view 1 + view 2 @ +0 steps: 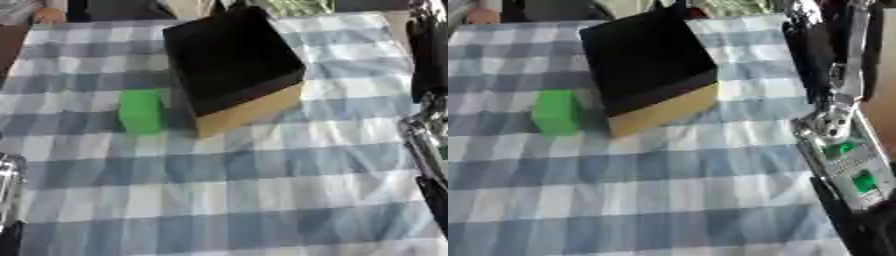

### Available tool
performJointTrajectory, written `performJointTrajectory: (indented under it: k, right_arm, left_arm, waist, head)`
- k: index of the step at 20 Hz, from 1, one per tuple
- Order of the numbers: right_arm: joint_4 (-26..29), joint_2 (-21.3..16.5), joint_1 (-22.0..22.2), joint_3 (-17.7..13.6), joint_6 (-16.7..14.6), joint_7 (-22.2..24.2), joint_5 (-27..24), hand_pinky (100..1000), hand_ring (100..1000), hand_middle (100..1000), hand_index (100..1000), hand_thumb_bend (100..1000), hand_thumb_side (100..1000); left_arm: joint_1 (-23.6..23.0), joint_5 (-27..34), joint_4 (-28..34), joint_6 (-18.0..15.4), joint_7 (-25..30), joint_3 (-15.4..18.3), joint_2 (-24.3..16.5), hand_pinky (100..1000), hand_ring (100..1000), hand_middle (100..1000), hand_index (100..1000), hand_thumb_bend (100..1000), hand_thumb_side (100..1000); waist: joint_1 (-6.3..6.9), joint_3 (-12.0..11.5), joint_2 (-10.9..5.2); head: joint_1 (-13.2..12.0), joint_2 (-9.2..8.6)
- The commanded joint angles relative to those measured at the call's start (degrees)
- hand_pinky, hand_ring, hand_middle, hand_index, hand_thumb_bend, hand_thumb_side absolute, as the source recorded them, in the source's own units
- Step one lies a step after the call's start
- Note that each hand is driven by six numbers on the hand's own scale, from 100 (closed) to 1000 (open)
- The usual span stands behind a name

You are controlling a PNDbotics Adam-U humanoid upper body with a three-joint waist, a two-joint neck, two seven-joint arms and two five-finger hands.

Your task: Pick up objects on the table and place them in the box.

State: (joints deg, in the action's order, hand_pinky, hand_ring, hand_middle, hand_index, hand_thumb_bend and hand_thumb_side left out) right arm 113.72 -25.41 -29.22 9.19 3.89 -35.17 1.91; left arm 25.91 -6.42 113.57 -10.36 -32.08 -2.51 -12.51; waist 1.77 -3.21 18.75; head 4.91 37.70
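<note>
a: what's in the box [234, 60]?
b: can't tell, its inside is all dark. it has tan outer walls and sits on the blue and white checked cloth [262, 185].
a: and the green block [141, 111]?
b: on the cloth, just left of the box, outside it.
a: the hands?
b: only the right arm [843, 145] and a silver bit at the lower left show. fingers can't be made out, so their state is unclear.
</note>
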Motion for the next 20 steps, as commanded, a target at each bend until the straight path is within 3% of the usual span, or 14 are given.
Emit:
performJointTrajectory:
  k: [1, 6, 9, 16, 20]
  right_arm:
    - [0.87, -0.52, -0.76, -0.52, -0.1, 0.23, 0.23, 854, 763, 706, 816, 100, 594]
    - [0.87, -0.58, -0.72, -0.52, -0.03, 0.26, 0.2, 854, 763, 706, 816, 100, 596]
    - [0.87, -0.62, -0.61, -0.51, -0.05, 0.37, 0.21, 854, 764, 706, 816, 100, 594]
    - [0.87, -0.59, -0.29, -0.46, -0.07, 0.69, 0.24, 854, 764, 706, 816, 100, 592]
    - [0.87, -0.59, -0.32, -0.36, 0.01, 0.88, 0.21, 854, 764, 706, 815, 100, 592]
  left_arm:
    - [0.85, -0.28, 1.02, -0.23, 0.0, 0.54, -0.31, 782, 776, 713, 883, 321, 427]
    - [1.31, -0.71, 1.02, 0.38, 0.23, 0.57, -1.5, 782, 776, 712, 882, 319, 421]
    - [2.92, -1.92, 1.02, 3.57, 1.1, 0.46, -5.33, 782, 775, 712, 880, 314, 412]
    - [8.73, -3.2, 1.02, 17.3, 7.4, -1.86, -16.74, 783, 775, 716, 878, 282, 416]
    - [11.79, -2.24, 0.07, 24.38, 12.3, -3.81, -21.27, 784, 777, 719, 883, 260, 430]
  waist:
    - [-0.15, -0.09, -1.2]
    - [-0.17, -0.11, -1.33]
    - [-0.02, -0.22, -1.67]
    - [0.34, -0.06, -2.49]
    - [0.48, 0.19, -2.66]
  head:
    - [0.04, 0.1]
    - [0.03, 0.22]
    - [0.0, 0.4]
    - [0.02, 0.61]
    - [0.0, 0.5]
